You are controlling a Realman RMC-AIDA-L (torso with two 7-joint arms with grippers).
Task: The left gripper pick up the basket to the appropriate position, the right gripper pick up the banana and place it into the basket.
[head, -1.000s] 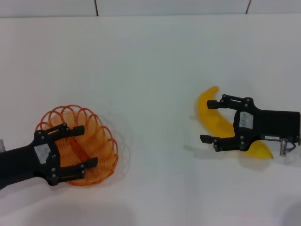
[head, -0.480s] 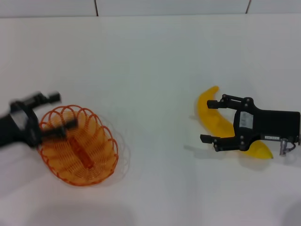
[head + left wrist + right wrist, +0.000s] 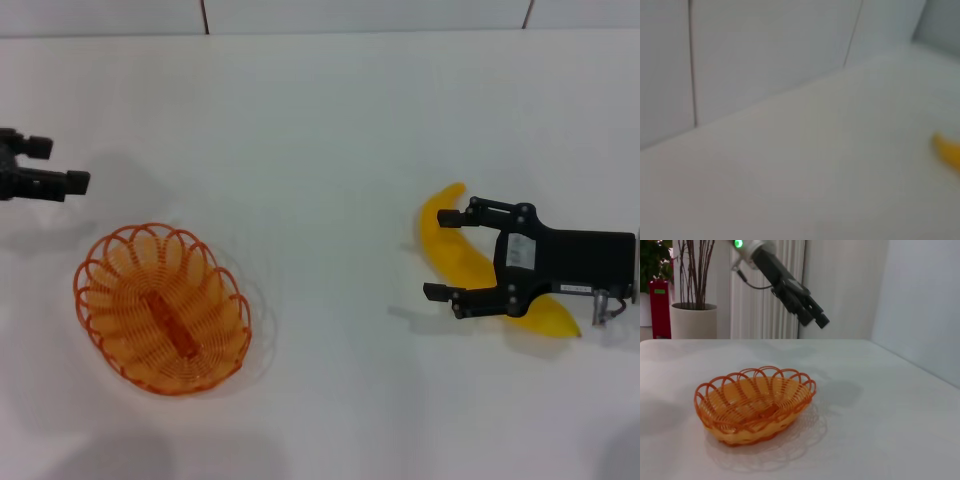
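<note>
Basket [image 3: 162, 309]: we see a small oval orange wire basket with a looped rim, upright on the white table, on our left; nothing in it
Banana [image 3: 462, 257]: we see a bright yellow curved fruit lying flat on our right, well apart from the basket; its middle is partly hidden

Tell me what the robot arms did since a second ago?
The left pincer moved away from over the basket to the far left. The basket stayed put on the table. The right pincer stayed open above the banana.
</note>
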